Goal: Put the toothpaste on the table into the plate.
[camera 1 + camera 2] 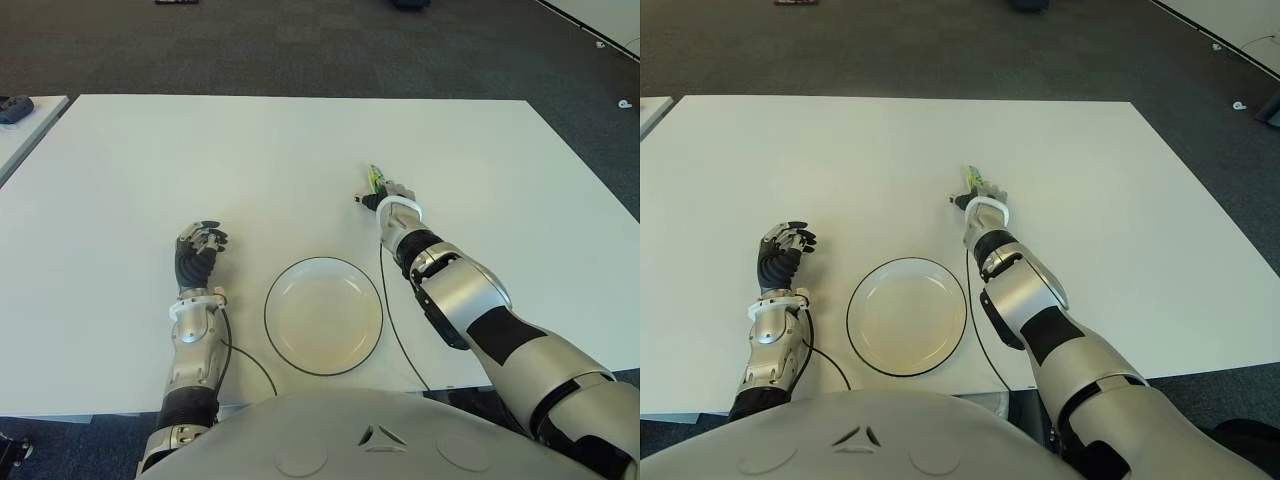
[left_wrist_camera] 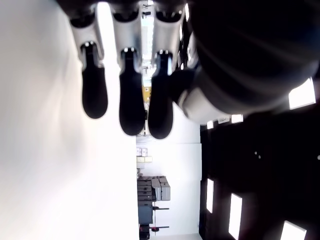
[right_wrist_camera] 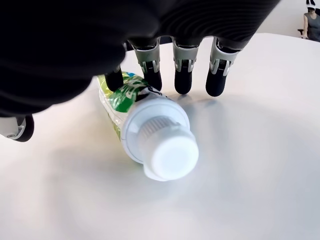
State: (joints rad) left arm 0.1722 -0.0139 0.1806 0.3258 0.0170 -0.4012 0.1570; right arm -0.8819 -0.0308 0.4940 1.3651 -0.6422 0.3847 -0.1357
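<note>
Tube [image 3: 145, 127] lies on table [image 1: 300, 140], at 1 o'clock from empty plate [image 1: 323, 315]. Right hand [image 1: 392, 200] over it, fingers [image 3: 182, 80] extended, no grip yet. Left hand [image 1: 199, 245] at plate's 9 o'clock, relaxed, holds nothing. Grasp, carry, placing remain.

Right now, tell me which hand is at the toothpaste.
The right hand, reached out beyond the plate, fingers over the lying green toothpaste, not closed. The left hand shows left of the plate, holding nothing.

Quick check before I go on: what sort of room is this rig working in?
Probably a lab or office test space: a large white table on dark carpet, bare but for a plate and the toothpaste under the right hand. The left hand shows left of the plate.
</note>
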